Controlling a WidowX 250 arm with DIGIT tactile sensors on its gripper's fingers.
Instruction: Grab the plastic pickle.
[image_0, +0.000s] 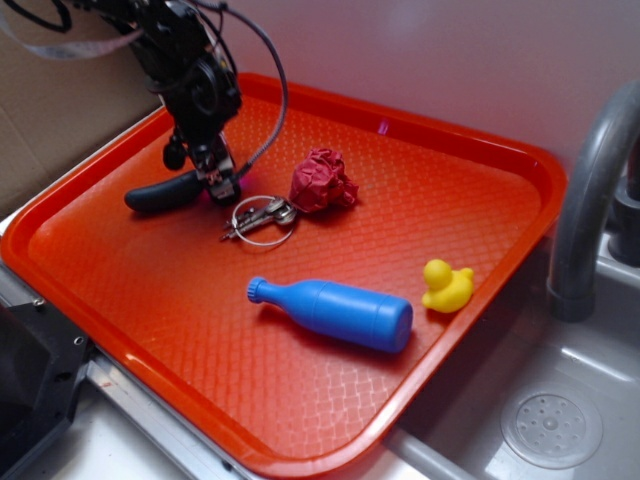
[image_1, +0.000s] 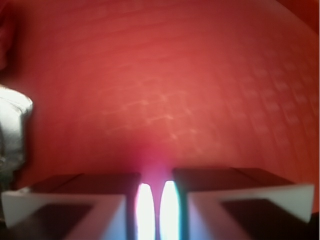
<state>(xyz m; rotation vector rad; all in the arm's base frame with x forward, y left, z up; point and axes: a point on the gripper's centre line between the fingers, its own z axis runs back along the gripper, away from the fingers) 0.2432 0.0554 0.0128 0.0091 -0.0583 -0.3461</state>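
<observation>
Nearest the exterior camera, the front rim of the orange tray (image_0: 150, 375) is seen, its textured floor carrying everything else. Just behind that rim a blue bottle (image_0: 335, 312) lies on its side, cap toward the left, with a yellow rubber duck (image_0: 447, 286) beside its base. Farther in, a metal ring with keys (image_0: 262, 218) rests flat, and a crumpled red paper ball (image_0: 322, 182) sits just beyond it. The arm is reaching down steeply from the upper left, its gripper (image_0: 222, 188) lowered to the tray floor at the right end of the plastic pickle (image_0: 160, 195). In the wrist view the fingers (image_1: 75, 200) are seen drawn nearly together, only a thin bright slit between them, nothing visibly clamped. The pickle lies flat near the tray's left rear edge, its long axis running left to right, slightly rising toward the gripper.
</observation>
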